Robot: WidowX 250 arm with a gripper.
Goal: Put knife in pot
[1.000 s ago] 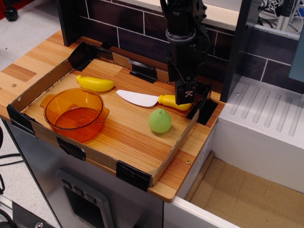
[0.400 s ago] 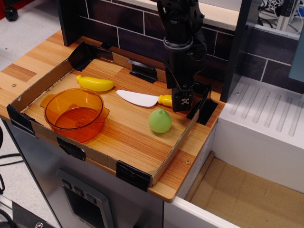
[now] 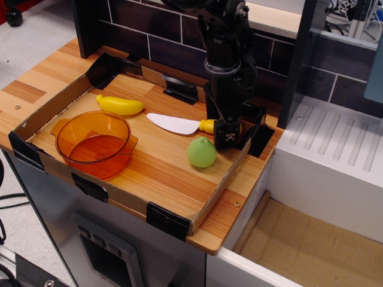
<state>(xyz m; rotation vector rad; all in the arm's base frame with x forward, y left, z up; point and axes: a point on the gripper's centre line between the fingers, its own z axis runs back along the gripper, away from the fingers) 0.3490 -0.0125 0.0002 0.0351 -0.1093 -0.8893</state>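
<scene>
Knife [image 3: 179, 124] flat on wooden desk [image 3: 161, 173], inside cardboard-walled tray [image 3: 57, 101]; white blade points left, yellow handle to right, far end hidden behind pincer [image 3: 228, 133]. Pincer lowered over handle end, black arm rising above it; whether released or clenched on handle cannot be told from this angle. Pot [image 3: 94, 143] upright at tray's left front, well apart from knife. Yellow banana toy [image 3: 120, 105] behind pot. Green ball fruit [image 3: 201, 152] just in front of knife handle, near pincer.
</scene>
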